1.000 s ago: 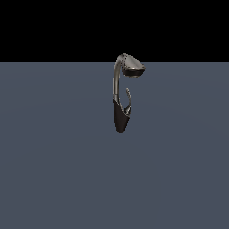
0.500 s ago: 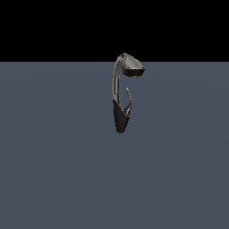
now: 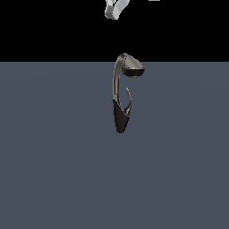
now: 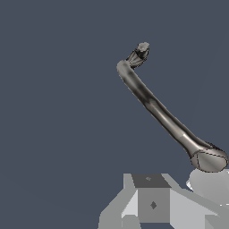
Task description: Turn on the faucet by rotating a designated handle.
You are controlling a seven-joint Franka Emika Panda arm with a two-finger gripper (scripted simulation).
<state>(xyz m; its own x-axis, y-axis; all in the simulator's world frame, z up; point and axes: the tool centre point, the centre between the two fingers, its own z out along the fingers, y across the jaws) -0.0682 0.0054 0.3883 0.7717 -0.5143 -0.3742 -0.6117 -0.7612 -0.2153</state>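
The faucet (image 3: 116,85) stands on the grey floor in the exterior view: a dark tapered base (image 3: 120,118), a slim curved silver neck and a wide flat head (image 3: 133,68). The handle (image 3: 129,100) is a thin curved lever rising from the base on the exterior view's right. A white piece of my gripper (image 3: 113,9) shows at the top edge, well above the faucet and apart from it. The wrist view looks down on the faucet's neck (image 4: 154,107) and head (image 4: 209,160), with grey fingers (image 4: 153,203) in the foreground. How the jaws stand is unclear.
A flat grey floor (image 3: 53,170) spreads around the faucet, below a black background.
A white piece of my gripper has come into view at the top of the exterior view. The faucet and its handle have not moved.
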